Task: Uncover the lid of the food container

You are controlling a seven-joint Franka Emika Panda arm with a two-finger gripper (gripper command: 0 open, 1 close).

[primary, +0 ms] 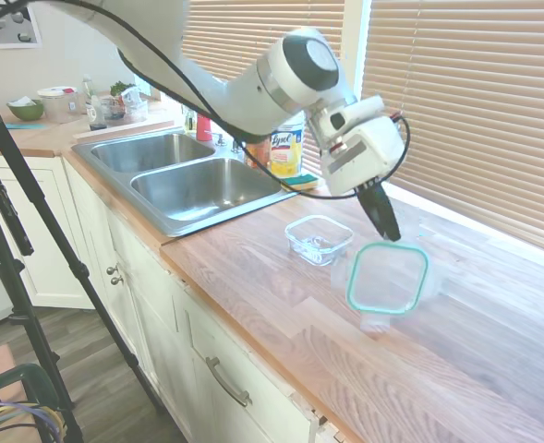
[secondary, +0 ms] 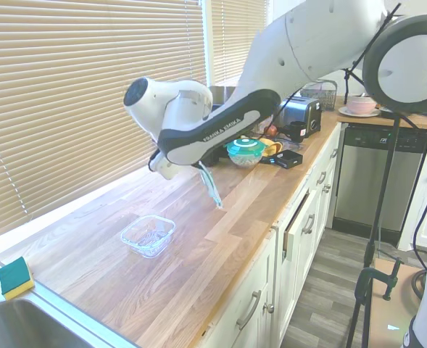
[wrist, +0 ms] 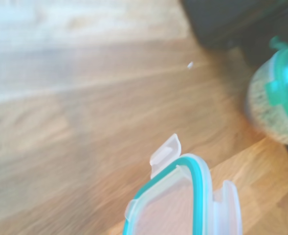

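One lid (primary: 388, 278) lifted clear of one food container (primary: 319, 239), pinched by its edge in the closed claw (primary: 389, 234).
Container open and uncovered on the wooden table (primary: 456, 341), between the double sink (primary: 179, 171) and the hanging lid; window blinds (primary: 465, 101) behind; one yellow-labelled canister (primary: 285, 151) and one sponge (secondary: 13, 278) near the sink.

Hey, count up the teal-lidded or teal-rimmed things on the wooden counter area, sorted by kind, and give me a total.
Clear rounded-square plastic lid with teal seal rim, held in the gripper above the counter: 1
Round bowl with a teal lid, farther down the counter: 1
Total: 2
The small clear food container has no teal and sits open.
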